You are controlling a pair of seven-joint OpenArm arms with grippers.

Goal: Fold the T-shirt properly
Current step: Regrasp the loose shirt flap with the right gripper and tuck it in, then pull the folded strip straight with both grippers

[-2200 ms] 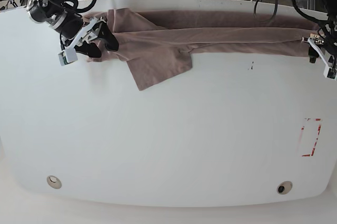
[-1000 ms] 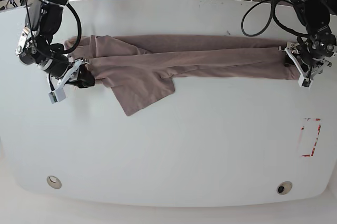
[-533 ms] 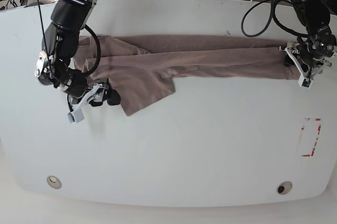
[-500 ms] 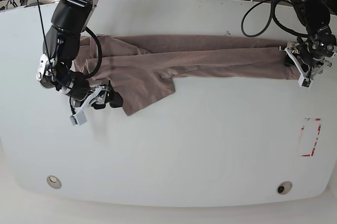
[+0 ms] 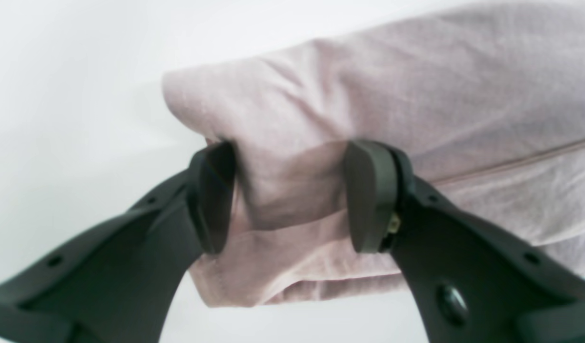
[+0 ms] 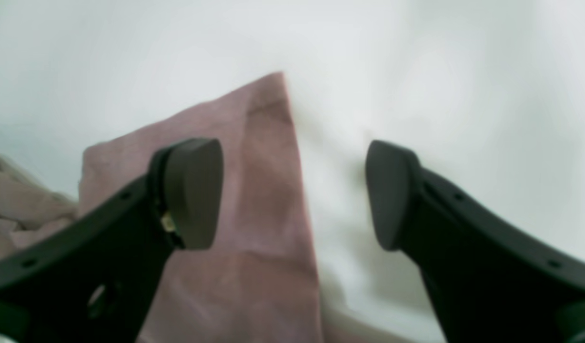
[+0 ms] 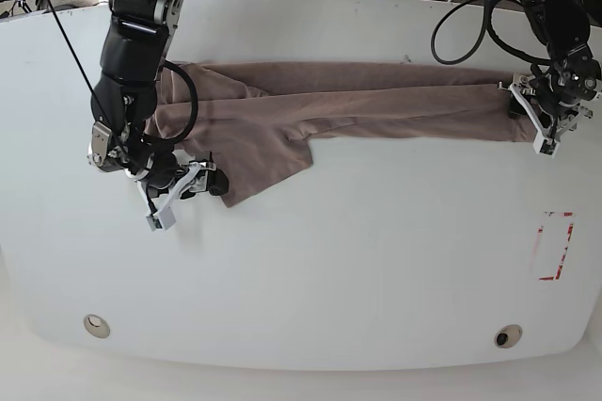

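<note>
L fingers clamped on T-shirt end fold; R fingers spread, straddling sleeve corner, nothing gripped. Shirt bunched lengthwise across far side of desk. Red marking well apart.

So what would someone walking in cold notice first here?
Probably the T-shirt, a dusty pink garment stretched in a long band across the far side of the white table, with one flap hanging toward the near side at one end. Next, the two black arms: the left hand has bunched cloth between its fingers at one end, while the right hand stands open over the corner of that flap.
</note>
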